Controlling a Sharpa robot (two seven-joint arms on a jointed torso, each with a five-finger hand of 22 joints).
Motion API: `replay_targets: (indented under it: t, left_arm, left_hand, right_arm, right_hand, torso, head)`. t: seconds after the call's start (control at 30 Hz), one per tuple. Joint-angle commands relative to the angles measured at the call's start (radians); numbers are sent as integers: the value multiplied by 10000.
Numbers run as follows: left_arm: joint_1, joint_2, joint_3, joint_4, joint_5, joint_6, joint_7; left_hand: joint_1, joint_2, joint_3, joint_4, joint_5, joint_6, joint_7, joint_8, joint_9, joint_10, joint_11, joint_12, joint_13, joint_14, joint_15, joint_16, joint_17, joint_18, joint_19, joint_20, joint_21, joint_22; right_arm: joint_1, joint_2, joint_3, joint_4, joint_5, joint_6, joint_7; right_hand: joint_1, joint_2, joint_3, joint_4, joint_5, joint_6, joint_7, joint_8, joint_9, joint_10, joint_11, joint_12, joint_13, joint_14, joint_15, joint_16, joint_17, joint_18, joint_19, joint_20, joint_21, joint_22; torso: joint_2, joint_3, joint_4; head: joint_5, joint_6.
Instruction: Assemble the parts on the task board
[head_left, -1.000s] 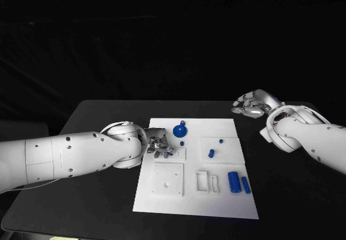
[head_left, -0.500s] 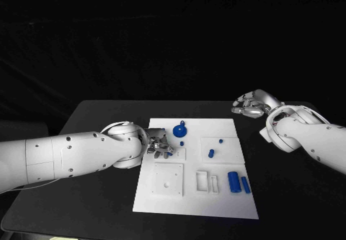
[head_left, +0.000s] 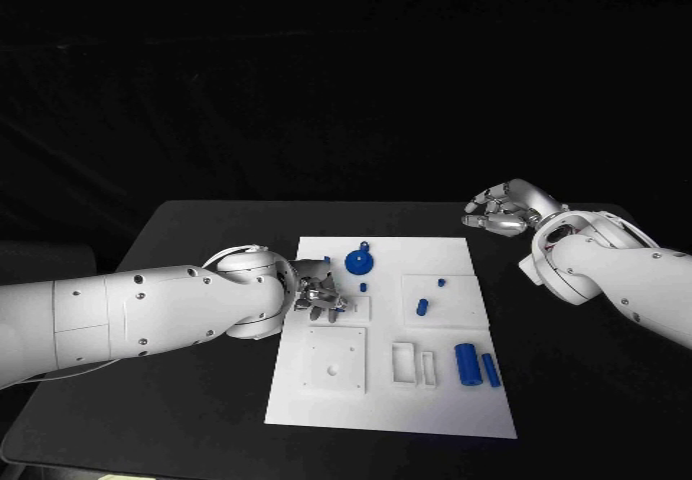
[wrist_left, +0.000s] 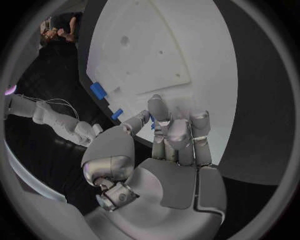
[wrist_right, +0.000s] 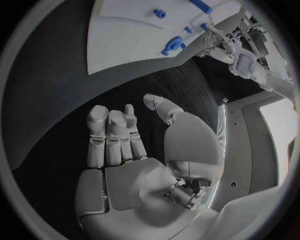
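The white task board (head_left: 389, 400) lies in the middle of the black table. My left hand (head_left: 319, 296) is low over its left part, fingers curled down. In the left wrist view a sliver of a small blue part (wrist_left: 152, 123) shows pinched between the fingertips of my left hand (wrist_left: 175, 135). A blue disc with a handle (head_left: 361, 263) and two small blue pegs (head_left: 423, 306) stand on the board, and two blue cylinders (head_left: 467, 363) lie near its right edge. My right hand (head_left: 498, 212) hangs over the table's far right, holding nothing, its fingers (wrist_right: 112, 135) apart from the thumb.
A raised white square block (head_left: 335, 358) and two slotted white blocks (head_left: 407, 362) sit on the board's near half. Bare black table (head_left: 188, 380) lies left and right of the board.
My left hand's fingers have shifted slightly over the board and now cover more of the small blue part. The right arm has not moved.
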Motion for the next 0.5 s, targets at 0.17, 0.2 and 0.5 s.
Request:
replay_targets:
  t: [0.17, 0.2, 0.5]
  left_arm:
    - [-17, 12, -11, -34, 77, 119, -57]
    - [-17, 12, -11, -40, 77, 100, -57]
    - [-17, 20, -7, -114, 74, 26, -49]
  left_hand:
    - [-31, -168, -15, 117, -69, -77, 24, 71, -17, -2, 92, 36, -18, 14, -1, 55, -18, 11, -19, -1167, -39, 10]
    - [-40, -166, -13, 149, -69, -82, 25, 72, -19, -4, 92, 33, -21, 13, -2, 54, -21, 12, -18, -1168, -41, 9]
    - [-92, -169, -26, 288, -78, -95, 27, 84, -28, -2, 93, 28, -32, 12, -2, 51, -32, 16, -16, -1173, -45, 11]
  right_arm:
    - [-2, 6, 2, 15, -28, 106, 93]
    - [-2, 5, 2, 14, -28, 103, 93]
    - [-2, 0, 2, 9, -28, 99, 95]
  right_hand:
    - [-21, 81, -24, -2, 58, 24, 85, -1, -15, 2, 46, 69, -16, -35, 53, 23, -10, 846, 7, -66, -40, 148]
    - [-21, 81, -24, -2, 58, 24, 85, -1, -15, 2, 46, 69, -16, -35, 53, 23, -10, 846, 7, -66, -40, 148]
    - [-22, 82, -24, -2, 60, 24, 85, 0, -16, 3, 46, 70, -17, -34, 53, 23, -11, 846, 7, -66, -40, 149]
  torso:
    - [-3, 1, 2]
    - [-1, 3, 0]
    - [0, -5, -2]
  head:
    - [-6, 10]
    - [-8, 16]
    - [-15, 22]
